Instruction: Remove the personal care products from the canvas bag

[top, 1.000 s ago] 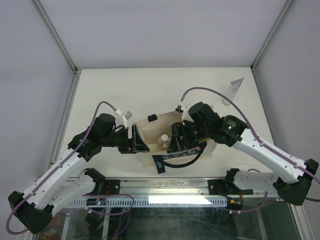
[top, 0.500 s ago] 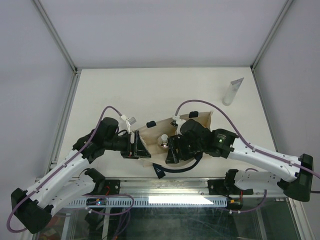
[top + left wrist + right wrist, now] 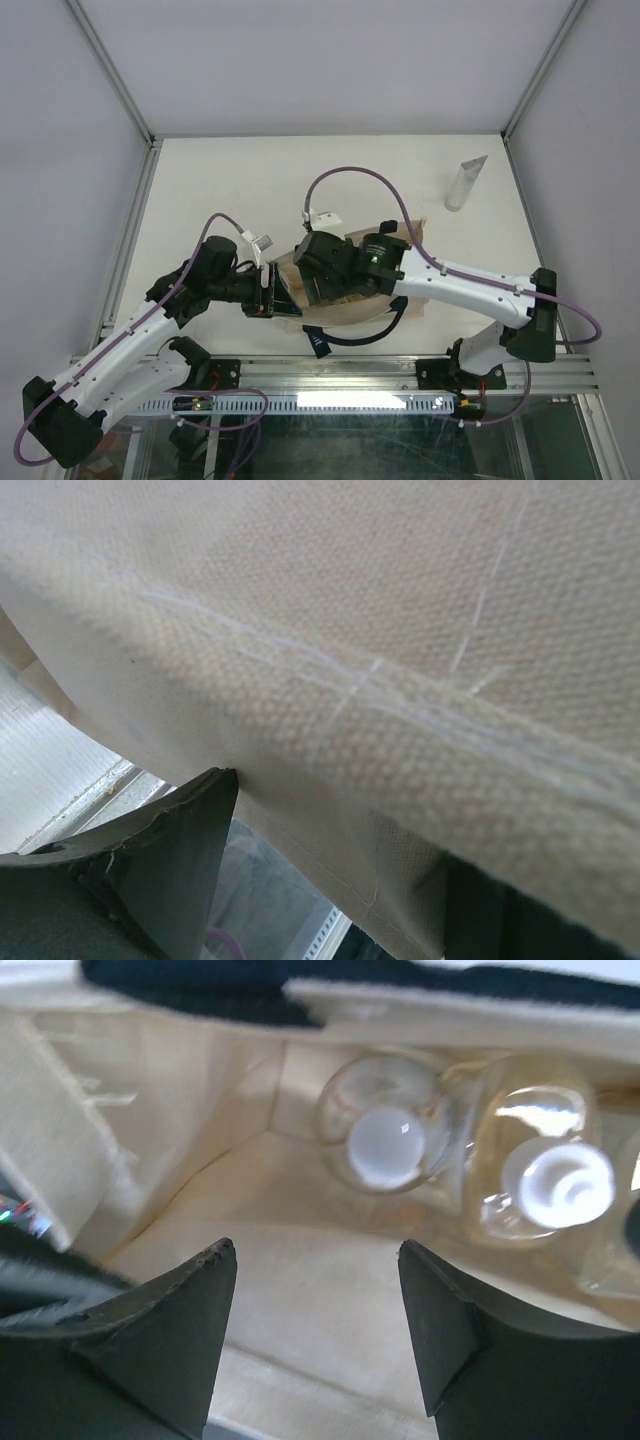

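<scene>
The canvas bag (image 3: 409, 240) lies in the middle of the table, its mouth facing up. My right gripper (image 3: 315, 1250) is open and empty inside the bag (image 3: 300, 1290). Ahead of it lie a clear bottle with a white cap (image 3: 385, 1140) and a yellowish bottle with a white cap (image 3: 552, 1182). In the top view the right wrist (image 3: 335, 272) hides them. My left gripper (image 3: 340, 820) stands at the bag's left rim (image 3: 380, 680), its jaws apart with the cloth between them. It also shows in the top view (image 3: 270, 293). The silvery flat tube (image 3: 463, 183) lies at the far right.
The bag's dark handle (image 3: 365, 334) and label strap (image 3: 317, 341) hang towards the near table edge. A metal rail (image 3: 330, 372) runs along that edge. Frame posts (image 3: 135, 120) stand at the table's far corners.
My right arm has swung left and lowered its gripper into the bag's mouth. The bottle seen earlier from above is now hidden under the wrist. The left gripper has stayed at the rim.
</scene>
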`<move>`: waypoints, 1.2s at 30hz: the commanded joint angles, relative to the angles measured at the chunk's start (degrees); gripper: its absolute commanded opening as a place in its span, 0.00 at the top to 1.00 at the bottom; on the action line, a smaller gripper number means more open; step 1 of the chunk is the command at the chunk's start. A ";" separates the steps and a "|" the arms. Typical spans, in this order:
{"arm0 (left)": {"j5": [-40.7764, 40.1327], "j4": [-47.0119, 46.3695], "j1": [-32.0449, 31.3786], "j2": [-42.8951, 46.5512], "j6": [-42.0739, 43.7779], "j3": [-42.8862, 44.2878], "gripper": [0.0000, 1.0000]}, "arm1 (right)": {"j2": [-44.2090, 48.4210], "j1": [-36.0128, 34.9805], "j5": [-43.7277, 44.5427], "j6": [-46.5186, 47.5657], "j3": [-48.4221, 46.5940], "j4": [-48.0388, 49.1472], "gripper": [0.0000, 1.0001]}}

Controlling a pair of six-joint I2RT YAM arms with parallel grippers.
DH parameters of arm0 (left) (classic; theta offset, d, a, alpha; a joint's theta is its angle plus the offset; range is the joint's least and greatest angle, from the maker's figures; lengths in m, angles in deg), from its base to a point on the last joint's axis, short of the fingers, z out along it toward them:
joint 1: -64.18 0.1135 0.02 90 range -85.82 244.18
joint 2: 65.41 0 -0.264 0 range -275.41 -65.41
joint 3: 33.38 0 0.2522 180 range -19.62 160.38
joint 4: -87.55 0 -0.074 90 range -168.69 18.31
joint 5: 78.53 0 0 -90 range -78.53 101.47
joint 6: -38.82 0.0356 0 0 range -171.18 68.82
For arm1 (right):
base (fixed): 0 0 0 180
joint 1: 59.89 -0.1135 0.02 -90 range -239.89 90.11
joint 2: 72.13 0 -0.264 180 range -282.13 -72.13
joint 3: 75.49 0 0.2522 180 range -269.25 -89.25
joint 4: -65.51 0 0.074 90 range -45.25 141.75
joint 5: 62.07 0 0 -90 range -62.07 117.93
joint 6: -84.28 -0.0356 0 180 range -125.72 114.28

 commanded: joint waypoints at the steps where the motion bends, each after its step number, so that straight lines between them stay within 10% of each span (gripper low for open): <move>1: -4.08 0.97 -0.39 -0.22 0.58 -1.12 0.27 | -2.41 0.38 13.46 2.87 -3.17 -3.74 0.33; 23: -4.26 1.10 -0.59 -0.77 0.71 0.55 0.27 | 5.42 3.06 15.25 11.67 24.36 33.04 0.48; 31: -4.61 1.58 -0.64 -2.00 1.79 1.74 0.27 | 7.50 -0.01 18.77 16.22 32.00 39.82 0.39; 36: -4.56 2.03 -0.66 -2.17 2.13 2.04 0.27 | 8.55 -0.88 21.42 19.94 35.01 43.85 0.58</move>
